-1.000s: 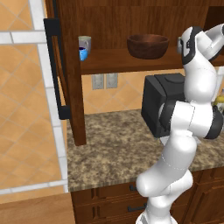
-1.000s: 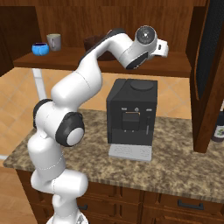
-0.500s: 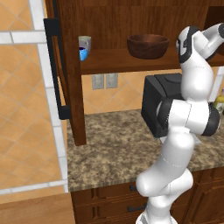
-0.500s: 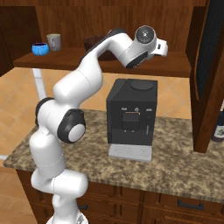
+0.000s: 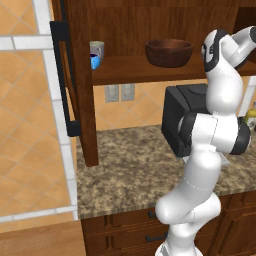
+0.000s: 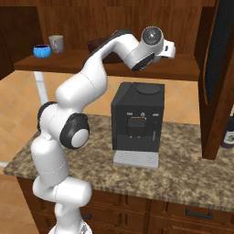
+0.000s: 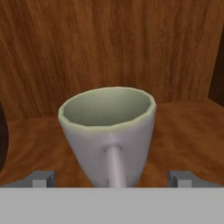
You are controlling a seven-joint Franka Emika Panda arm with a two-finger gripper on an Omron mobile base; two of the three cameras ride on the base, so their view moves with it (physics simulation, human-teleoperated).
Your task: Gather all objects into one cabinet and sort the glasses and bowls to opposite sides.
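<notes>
Wood shelf [image 7: 188, 127] bore a pale mug [image 7: 107, 131] at 12 o'clock, between the spread gripper [image 7: 113, 178] tips; granite counter [image 5: 125, 170] below.

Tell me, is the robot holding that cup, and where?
No. Its fingers stand wide open either side of the pale mug, not touching it.

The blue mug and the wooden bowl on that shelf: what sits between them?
A pale grey mug stands right beside the blue mug; from there to the wooden bowl the shelf is bare, seen in the left base view.
</notes>
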